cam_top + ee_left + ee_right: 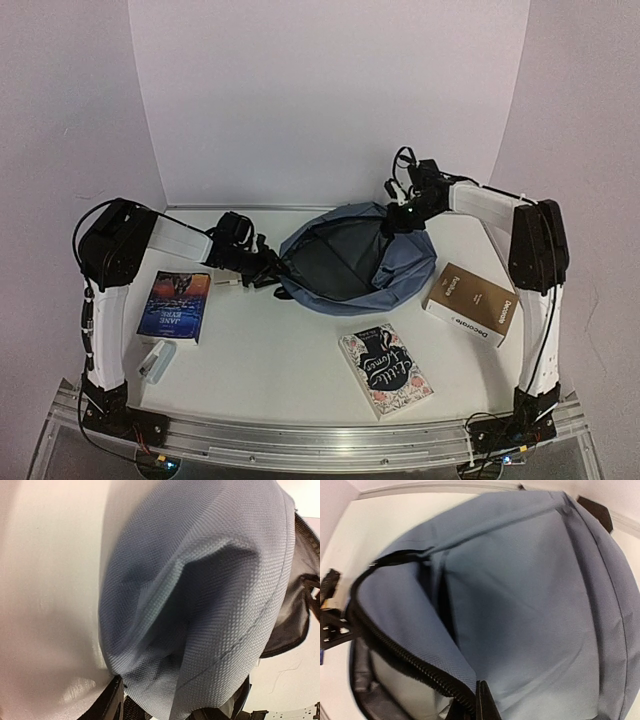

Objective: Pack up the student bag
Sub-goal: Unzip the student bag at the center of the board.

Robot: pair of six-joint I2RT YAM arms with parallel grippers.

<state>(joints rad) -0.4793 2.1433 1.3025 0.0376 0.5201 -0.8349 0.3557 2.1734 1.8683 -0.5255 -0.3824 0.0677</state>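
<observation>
Right claw [480,706] tight on student bag [530,605] zipper edge [415,664]; left claw [175,705] grip unclear.

The bag [400,275] takes the table's [280,365] back middle, its mouth gaping upward, clear from above. The left claw [274,271] crowds its rim at 9 o'clock, the right claw [399,217], pinched on the fabric, at 1. Around it lie a blue book [176,305] at 8, a floral book [385,370] at 6 and a brown book [472,303] at 4; bare table shows at 7.

The slate-blue student bag [408,268] lies slumped, main zip open, dark interior gaping upward.
</observation>
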